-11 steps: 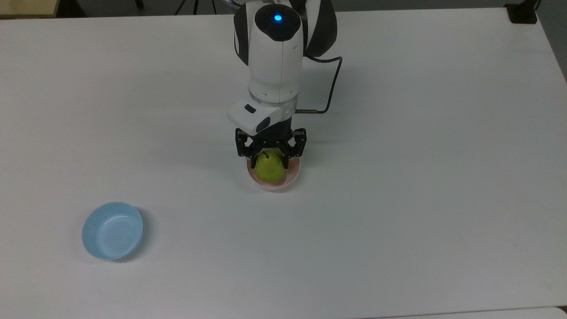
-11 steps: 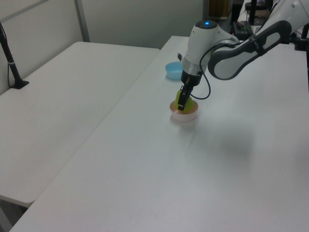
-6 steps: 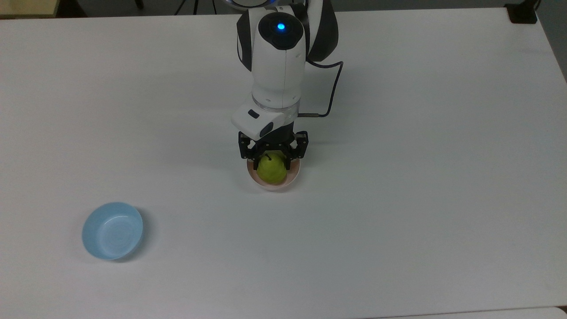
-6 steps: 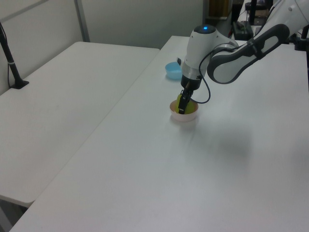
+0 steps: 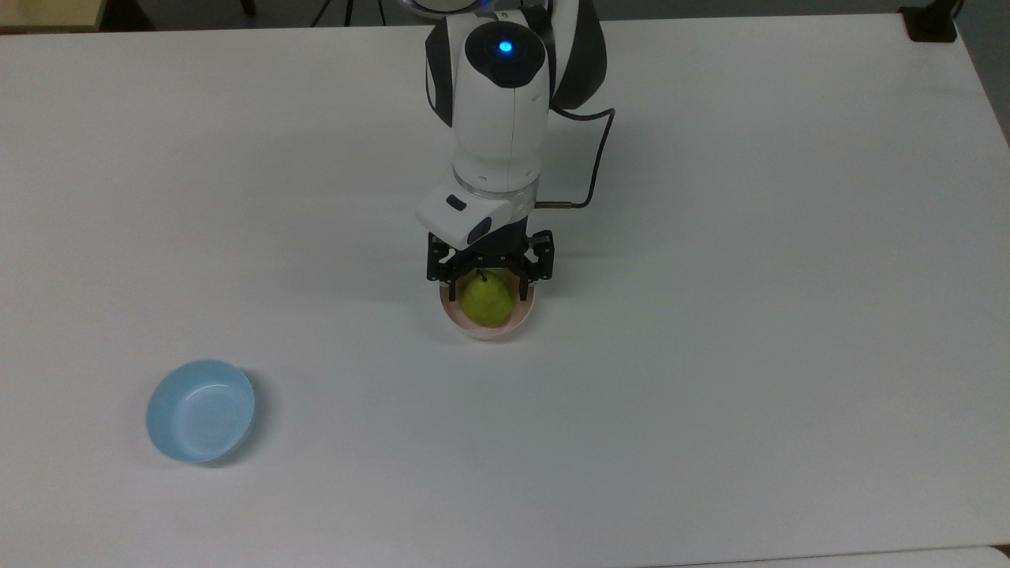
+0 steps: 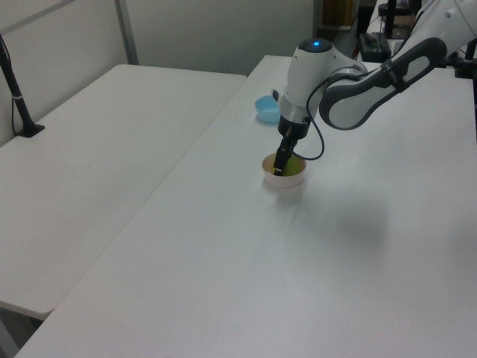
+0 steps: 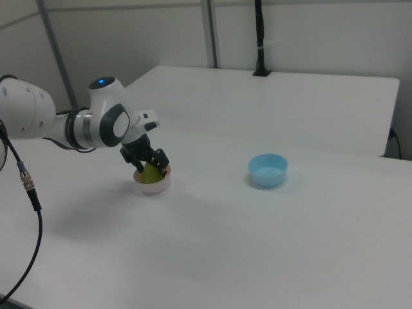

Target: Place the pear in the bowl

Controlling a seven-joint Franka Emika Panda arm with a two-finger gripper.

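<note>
The yellow-green pear point(image 5: 484, 301) sits inside the pale pink bowl point(image 5: 489, 330) near the middle of the white table, stem toward the arm. My gripper point(image 5: 487, 288) points down over the bowl, its black fingers point(image 5: 451, 285) standing on either side of the pear with a thin gap on each side, so it is open. In the left view the gripper point(image 6: 282, 165) reaches into the bowl point(image 6: 285, 181) and hides part of the pear point(image 6: 294, 167). In the right view the pear point(image 7: 152, 174) rests low in the bowl point(image 7: 153, 187).
A light blue bowl point(image 5: 200, 411) stands empty toward the top view's lower left, well apart from the pink one. A black cable point(image 5: 593, 158) loops off the wrist. A second white table point(image 6: 97, 142) adjoins in the left view's left.
The gripper came down a little further with the pear into the pink bowl. Its fingers have spread slightly away from the pear.
</note>
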